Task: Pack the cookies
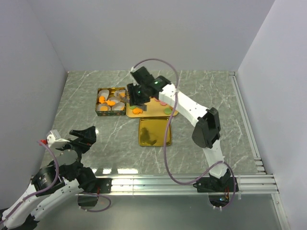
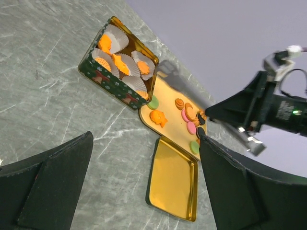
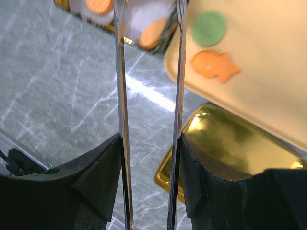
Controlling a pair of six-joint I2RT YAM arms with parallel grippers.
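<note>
— Where are the cookies [image 2: 189, 115]?
— Some sit in paper cups [image 2: 118, 34] inside the tin [image 2: 108, 81], the rest on the tan tray [image 2: 168, 98] beside it (a gold lid [image 2: 172, 177] lies in front).
— And the pincers?
— The right pincer [image 3: 149, 143] grips metal tongs [image 3: 121, 96] reaching towards the tin. The left pincer [image 2: 144, 139] gapes wide above the tabletop [image 2: 48, 96].

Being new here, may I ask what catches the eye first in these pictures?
The right gripper holds long metal tweezers near a green tin of paper cups with orange cookies on the marble table. Beside it lie a tan tray of loose cookies and, nearer, a gold lid.
</note>
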